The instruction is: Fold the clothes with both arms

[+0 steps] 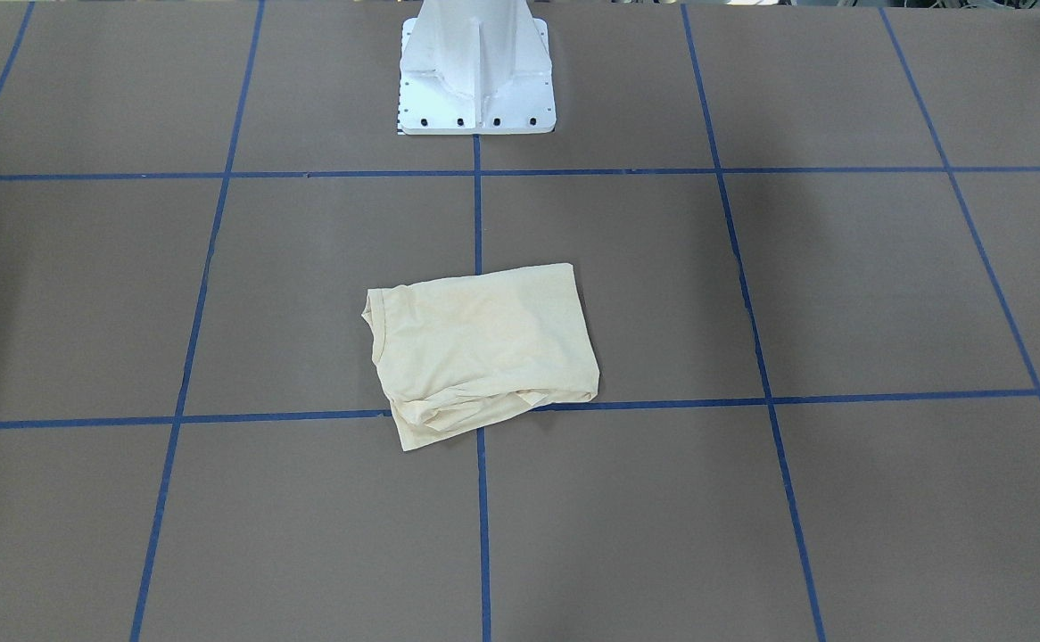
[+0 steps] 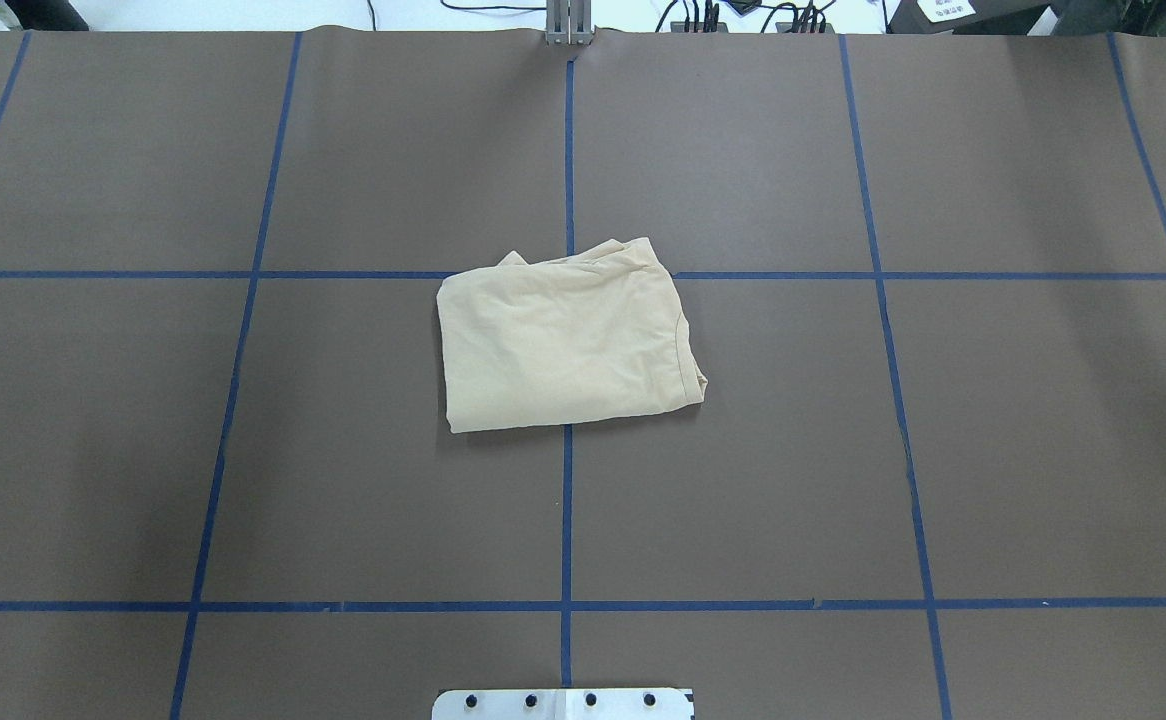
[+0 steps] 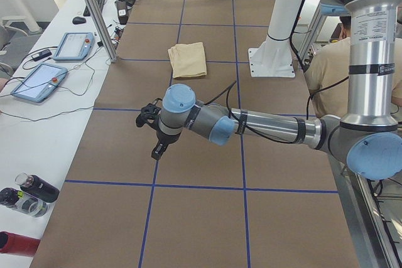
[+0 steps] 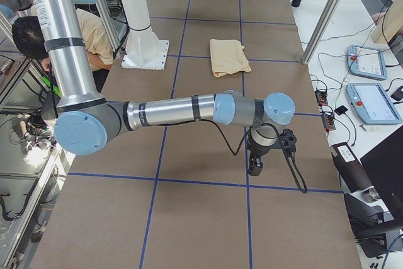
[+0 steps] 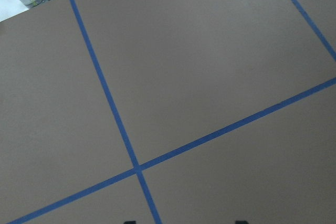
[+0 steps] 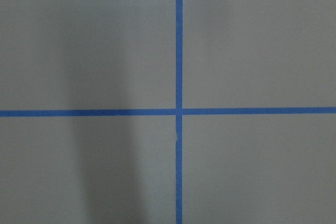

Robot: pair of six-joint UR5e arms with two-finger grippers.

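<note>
The left gripper (image 3: 158, 150) and right gripper (image 4: 255, 167) hang near opposite ends of the worktop (image 2: 843, 450), both open; the shirt (image 2: 563, 340), cream knit folded into a rumpled rectangle, lies mid-worktop across blue tape lines (image 2: 567, 500).

Brown table (image 2: 743, 450), gridded with blue tape lines (image 2: 566, 520). At its centre a folded cream shirt (image 2: 563, 340) lies flat across the middle line. The white pedestal base (image 1: 475, 80) stands at the robot's edge, well apart.
</note>
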